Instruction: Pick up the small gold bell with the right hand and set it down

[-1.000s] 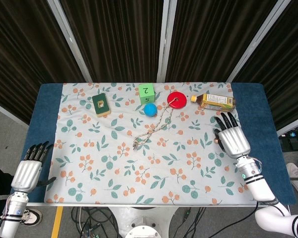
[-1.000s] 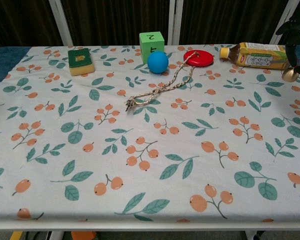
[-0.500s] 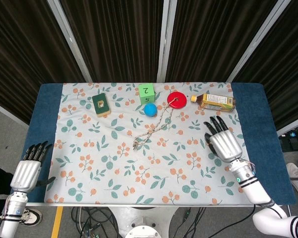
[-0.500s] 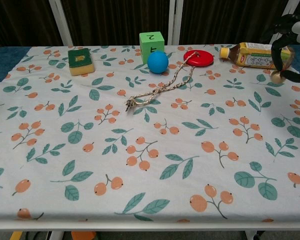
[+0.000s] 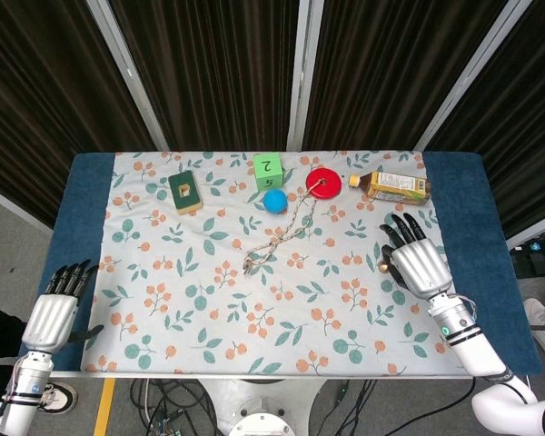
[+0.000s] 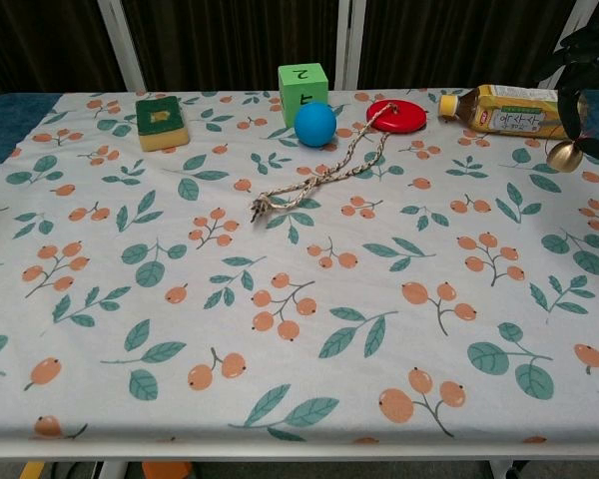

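- The right hand (image 5: 419, 265) hangs over the right part of the desk (image 5: 454, 191), palm down, near the bottle (image 5: 392, 186).
- Its fingers (image 5: 401, 227) are clamped on the bell (image 6: 563, 156): in the chest view the gold bell hangs below the dark fingers at the right edge, off the cloth (image 5: 209, 300).
- In the head view only a small gold bit of the bell (image 5: 383, 267) peeks out at the hand's left side.
- The left hand (image 5: 53, 312) sits off the desk's front left corner, fingers (image 5: 68, 278) apart, pointing forward, holding nothing.
- The bottle lies on its side at the far right of the cloth, cap towards the red disc (image 5: 323, 183).
- A rope (image 5: 283, 227) runs from the disc diagonally towards the middle of the cloth, ending in a knot.
- A blue ball (image 5: 273, 201) rests just in front of a green cube (image 5: 267, 169), close to it; whether they touch I cannot tell.
- A green block (image 5: 185, 192) with a pale edge lies at the far left of the cloth, well apart from the rest.
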